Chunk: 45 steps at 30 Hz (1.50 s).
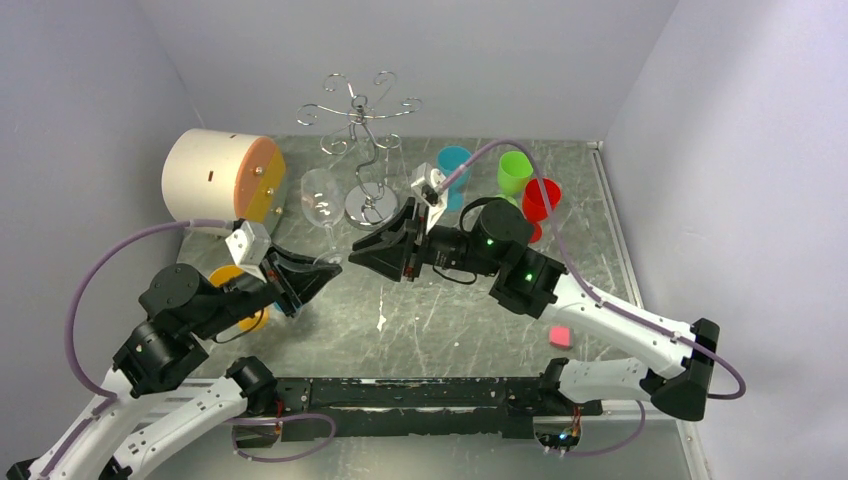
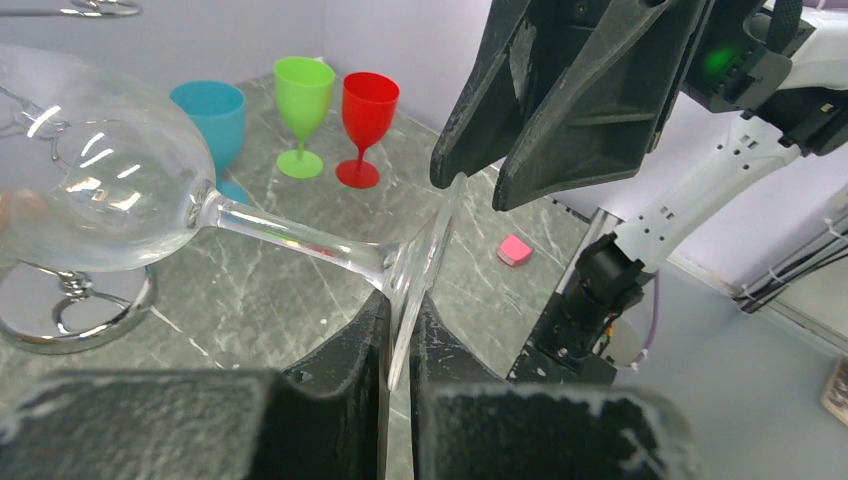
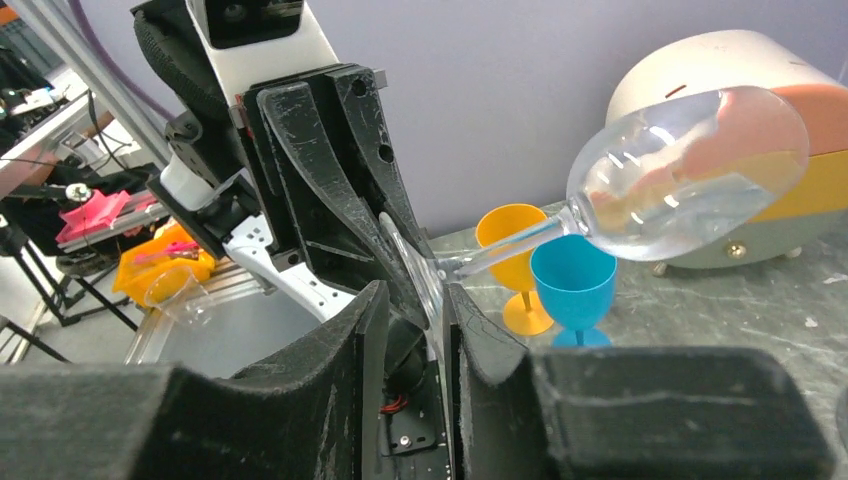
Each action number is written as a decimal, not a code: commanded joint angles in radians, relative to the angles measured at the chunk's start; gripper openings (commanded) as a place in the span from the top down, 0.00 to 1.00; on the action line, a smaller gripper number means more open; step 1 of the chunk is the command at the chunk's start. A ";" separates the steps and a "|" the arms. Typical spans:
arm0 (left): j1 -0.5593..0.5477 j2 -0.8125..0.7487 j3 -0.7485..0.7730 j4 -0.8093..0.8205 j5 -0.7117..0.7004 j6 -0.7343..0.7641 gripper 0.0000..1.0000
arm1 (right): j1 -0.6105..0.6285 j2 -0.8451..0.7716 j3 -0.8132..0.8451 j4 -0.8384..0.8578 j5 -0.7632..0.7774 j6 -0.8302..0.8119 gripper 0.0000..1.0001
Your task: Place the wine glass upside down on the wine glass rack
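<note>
Pale lilac walls close in a grey, marbled worktop [image 1: 440, 310], scratched and dull. At its far left corner a cream cylinder [image 1: 210, 175] lies on its side, orange end facing right. Below it an orange goblet [image 1: 232, 283] peeks from under the left arm. The right wrist view shows a near blue goblet [image 3: 572, 280] standing just beside the orange one.

The left claw [image 1: 322, 268] is clamped on the foot of the wine glass [image 1: 320, 195], which hangs above the worktop with its bowl tilted towards the far edge, just left of the rack's chrome base. From the left wrist the foot disc is seen edge-on, pinched between the two black fingers.

The wine glass rack [image 1: 365, 150] stands at the middle of the far edge, its curled arms bare. The right claw [image 1: 358, 250] meets the same foot from the other side, its fingers set apart astride the rim.

Right of the rack stand a far blue goblet [image 1: 455, 165], a green goblet [image 1: 515, 172] and a red goblet [image 1: 542, 198]. A pink block [image 1: 560, 336] lies near the right edge.
</note>
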 commanded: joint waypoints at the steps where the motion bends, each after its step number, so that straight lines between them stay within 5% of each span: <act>1: 0.002 -0.012 0.012 0.028 0.059 -0.042 0.93 | 0.018 0.014 0.031 0.047 -0.015 -0.031 0.71; 11: 0.002 -0.001 0.004 0.049 0.107 -0.054 0.93 | 0.034 0.028 0.040 -0.008 0.017 -0.054 0.73; 22: 0.003 0.016 0.000 0.037 0.095 -0.040 0.91 | 0.033 0.012 0.012 -0.038 0.018 -0.066 1.00; 36: 0.003 0.043 0.005 -0.003 0.035 -0.007 0.19 | 0.032 -0.037 -0.011 -0.141 0.179 -0.001 1.00; 38: 0.003 0.042 0.000 -0.012 0.017 0.004 0.02 | 0.031 -0.044 -0.012 -0.164 0.231 0.016 1.00; 45: 0.003 0.030 -0.051 -0.026 -0.087 0.035 0.01 | -0.020 -0.062 -0.012 -0.203 0.339 0.070 1.00</act>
